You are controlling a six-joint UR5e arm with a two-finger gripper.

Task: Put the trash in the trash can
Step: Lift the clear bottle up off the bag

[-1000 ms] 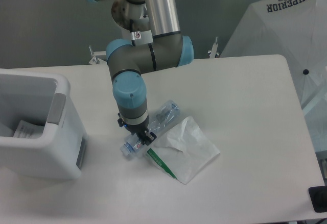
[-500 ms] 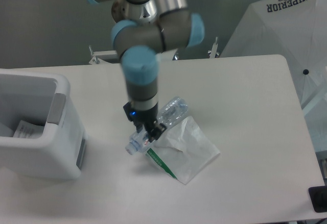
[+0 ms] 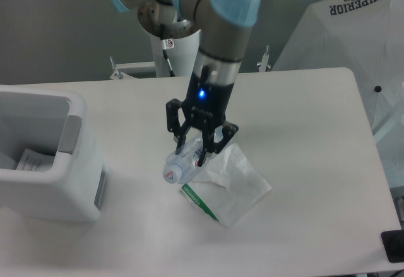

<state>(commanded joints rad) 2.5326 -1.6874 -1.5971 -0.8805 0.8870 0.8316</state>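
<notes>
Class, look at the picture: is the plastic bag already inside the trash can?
No. The plastic bag lies flat on the table, well to the right of the trash can.

Your arm comes down from 12 o'clock, its forearm slanting toward 7 o'clock over the middle of the table. The wrist shows a blue light. Your gripper (image 3: 196, 154) points downward, tilted slightly toward 7 o'clock, its two black fingers (image 3: 211, 149) closed against the water bottle (image 3: 183, 163) and holding it off the surface.
</notes>
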